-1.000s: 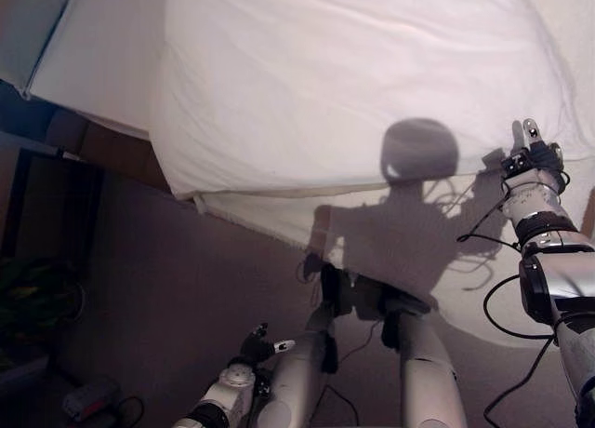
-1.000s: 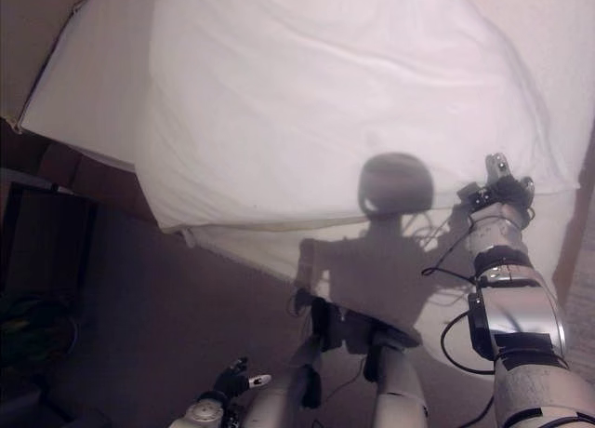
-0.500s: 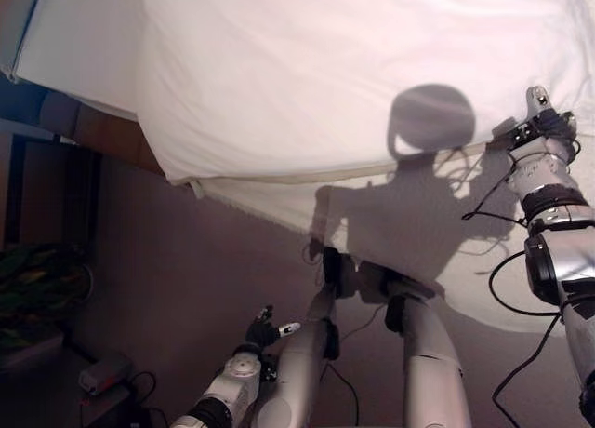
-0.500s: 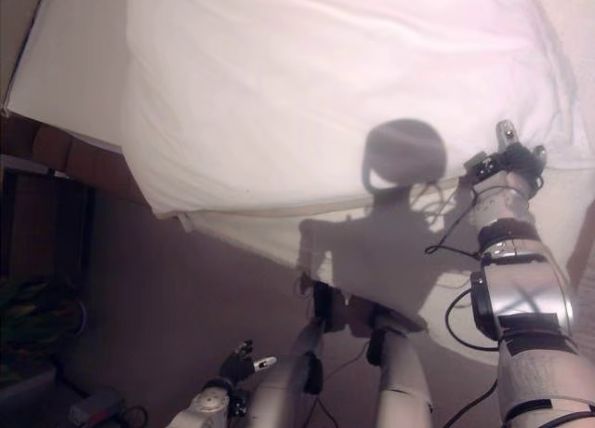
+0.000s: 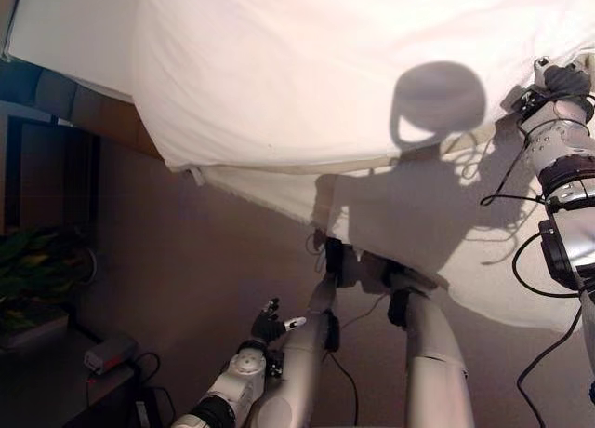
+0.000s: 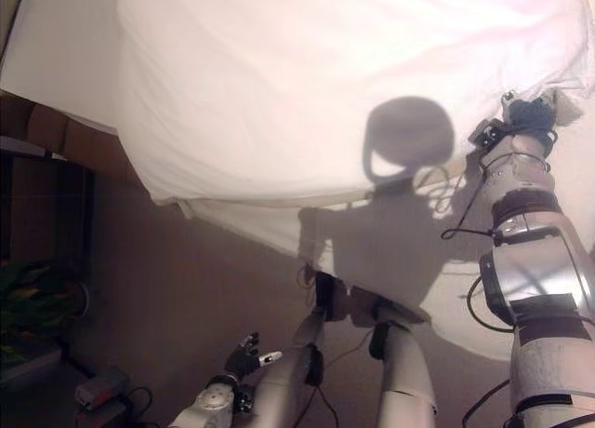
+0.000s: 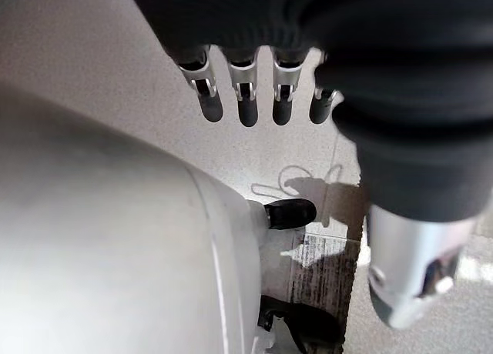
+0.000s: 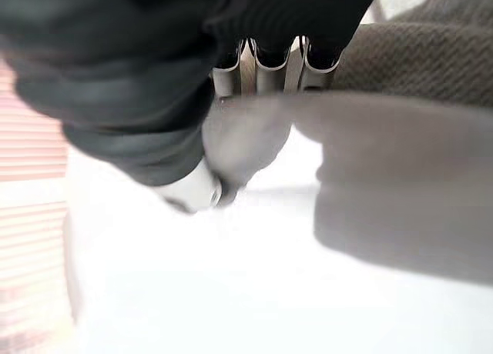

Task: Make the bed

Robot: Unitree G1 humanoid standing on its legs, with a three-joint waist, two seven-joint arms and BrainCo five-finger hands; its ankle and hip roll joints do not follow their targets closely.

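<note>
Right robot hand (image 5: 561, 80): pinching the duvet (image 5: 307, 65) edge at the bed's near side.
Left robot hand (image 5: 270, 327): low, fingers relaxed, idle.
Risk: the thin pinch may slip, dropping the edge.

This looks like a bedroom in a home, because a bed with a white duvet (image 5: 307, 65) over a white sheet (image 5: 270, 195) stands on a tiled floor (image 5: 186, 260), with a dark side table (image 5: 46, 158) and a plant (image 5: 37, 260) beside it.
</note>
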